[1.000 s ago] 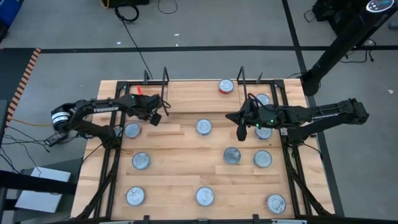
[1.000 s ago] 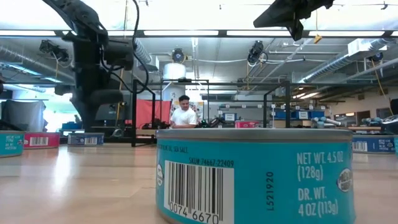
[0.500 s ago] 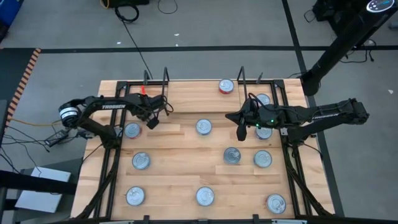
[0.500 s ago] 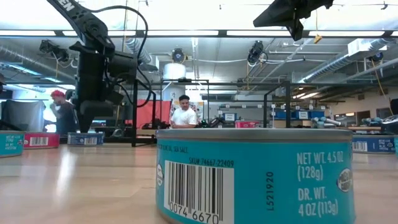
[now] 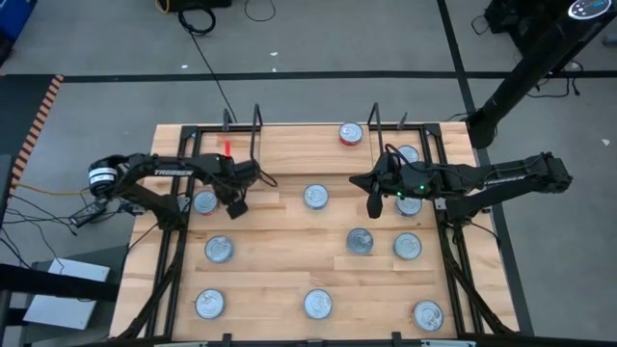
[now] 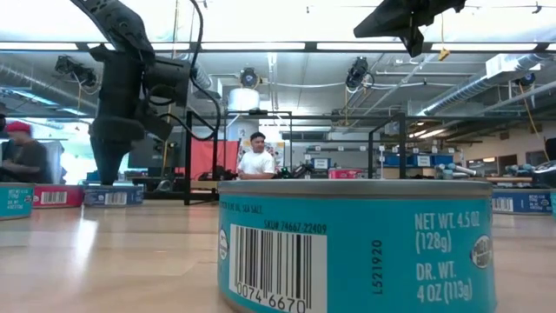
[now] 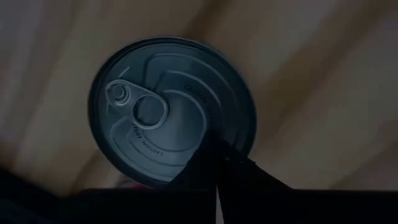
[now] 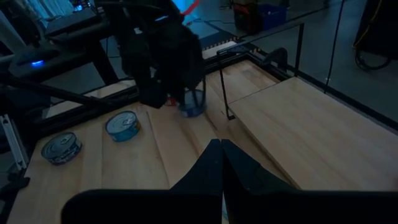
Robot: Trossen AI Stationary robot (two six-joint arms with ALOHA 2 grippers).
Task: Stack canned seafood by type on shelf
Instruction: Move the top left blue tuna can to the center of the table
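Canned seafood tins [image 5: 315, 197] lie scattered singly across the tabletop [image 5: 280, 226]; one red tin [image 5: 350, 133] sits on the shelf [image 5: 308, 145]. Left gripper [image 5: 235, 207] hangs fingers together, empty, just beside a tin [image 5: 204, 201]. Right gripper [image 5: 373, 205] hovers fingers together, empty, high above the tabletop.

shiny metal tin lids [image 5: 315, 197], matt wood table [image 5: 280, 231]

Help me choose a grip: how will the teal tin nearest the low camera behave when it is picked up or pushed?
The teal tin looks stiff: metal, with a rimmed lid. It stands flat and is wider than tall, so it will probably slide on the tabletop rather than tip or roll. Its printed net weight suggests it is full, so fairly heavy for its size.
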